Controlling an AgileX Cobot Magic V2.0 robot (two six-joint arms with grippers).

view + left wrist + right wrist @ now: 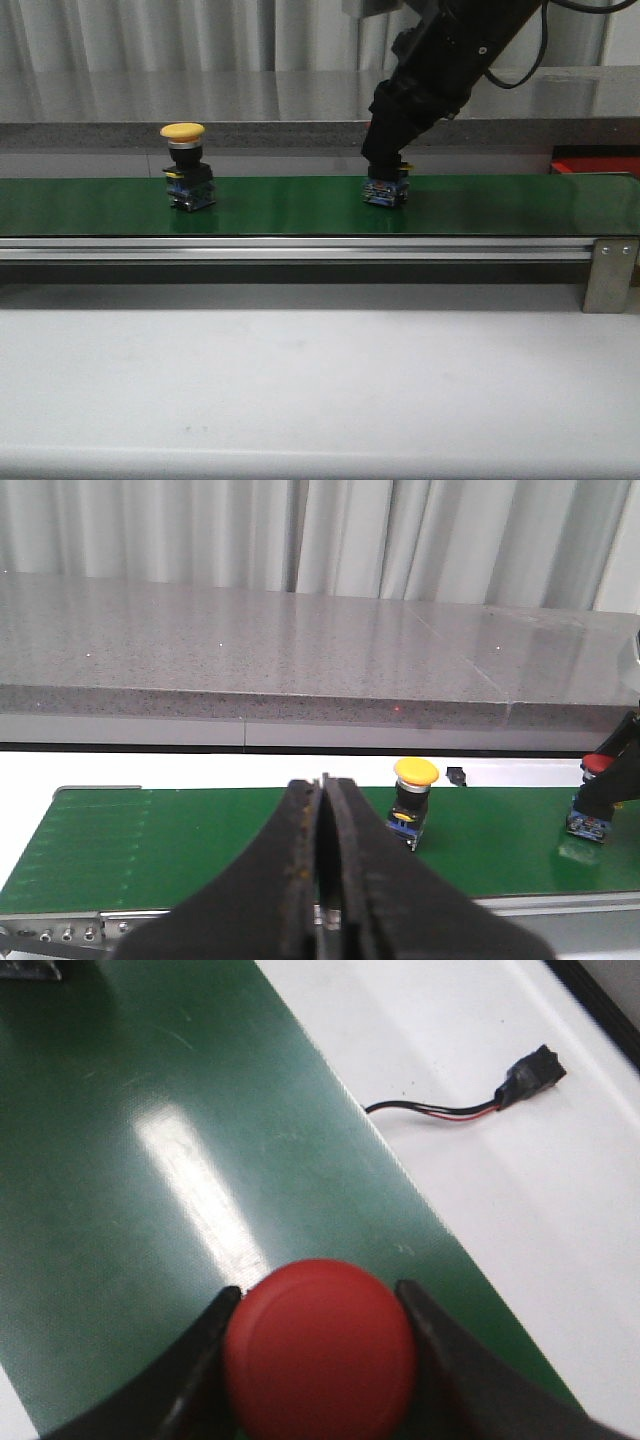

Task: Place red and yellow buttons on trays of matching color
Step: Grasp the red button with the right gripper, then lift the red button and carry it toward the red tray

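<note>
We have the right gripper [318, 1360] clamped on the red button [320, 1348] on the belt [290, 205]; next, lift toward the red tray [595, 160] (left gripper [325, 870] closed, idle).

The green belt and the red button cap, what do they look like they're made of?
The green belt looks like smooth rubber or PVC, semi-glossy, since it shows a soft light streak. The red button cap, between the right end effector's fingers, looks like matte moulded plastic, evenly coloured with no sharp glare.

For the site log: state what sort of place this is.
Probably a factory-style sorting bench or lab mock-up: a green conveyor belt on an aluminium rail, industrial push buttons like the yellow button riding on it, plain curtains behind.
</note>
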